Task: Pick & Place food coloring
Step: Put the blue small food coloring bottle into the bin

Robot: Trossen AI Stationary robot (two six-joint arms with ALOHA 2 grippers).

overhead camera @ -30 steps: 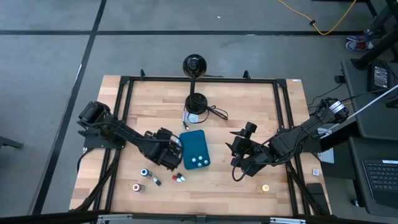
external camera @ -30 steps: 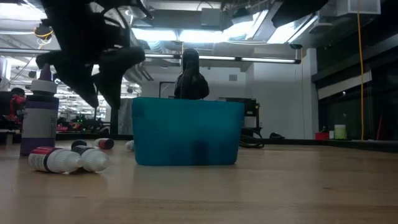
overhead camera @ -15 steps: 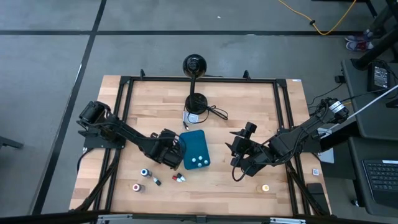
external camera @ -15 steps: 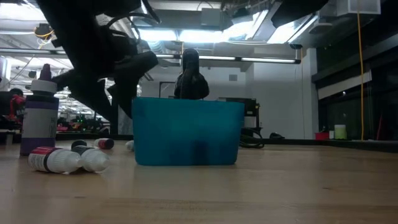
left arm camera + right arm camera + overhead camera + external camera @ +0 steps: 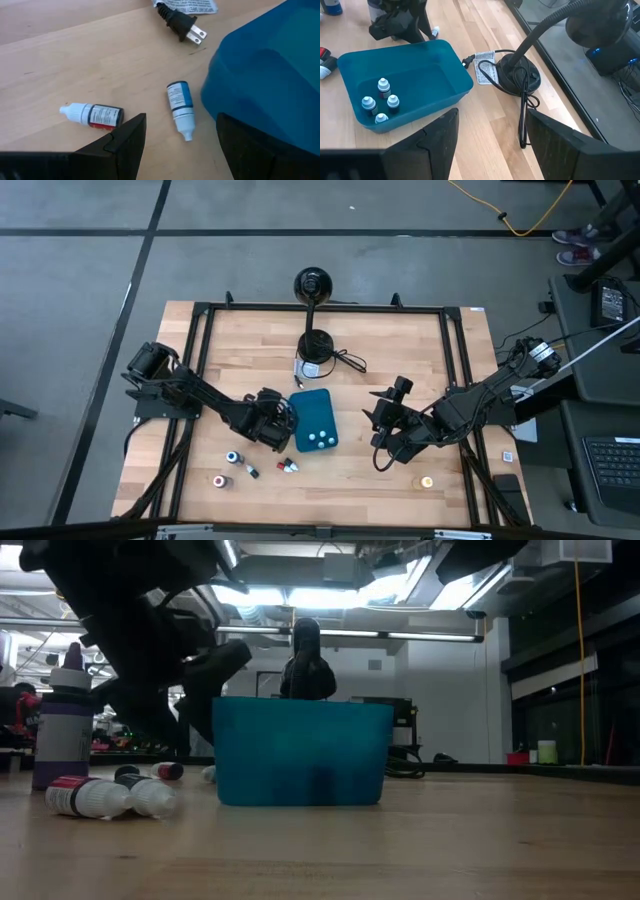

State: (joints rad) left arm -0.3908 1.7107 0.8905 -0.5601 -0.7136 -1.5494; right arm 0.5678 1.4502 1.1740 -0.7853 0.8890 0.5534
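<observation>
Two food coloring bottles lie on their sides on the wood: a blue-labelled one (image 5: 181,106) next to the teal tray (image 5: 270,75) and a dark-labelled one (image 5: 95,115) farther from it. My left gripper (image 5: 180,150) is open just above and short of them, at the tray's left side (image 5: 274,426). Several more bottles (image 5: 380,100) stand in the tray (image 5: 316,418). Others lie loose near the front edge (image 5: 250,470). My right gripper (image 5: 384,436) hangs open to the tray's right, holding nothing.
A black desk lamp's base (image 5: 318,345), its cord and its plug (image 5: 182,27) lie behind the tray. An upright purple-labelled bottle (image 5: 62,730) and lying bottles (image 5: 100,797) sit front left. An orange-capped bottle (image 5: 427,481) is at the front right. Black frame rails (image 5: 190,380) border the table.
My left gripper has sunk toward the table and tipped, edging toward the tray's left side; its fingers have stayed open. The bottles and the tray have kept their places.
</observation>
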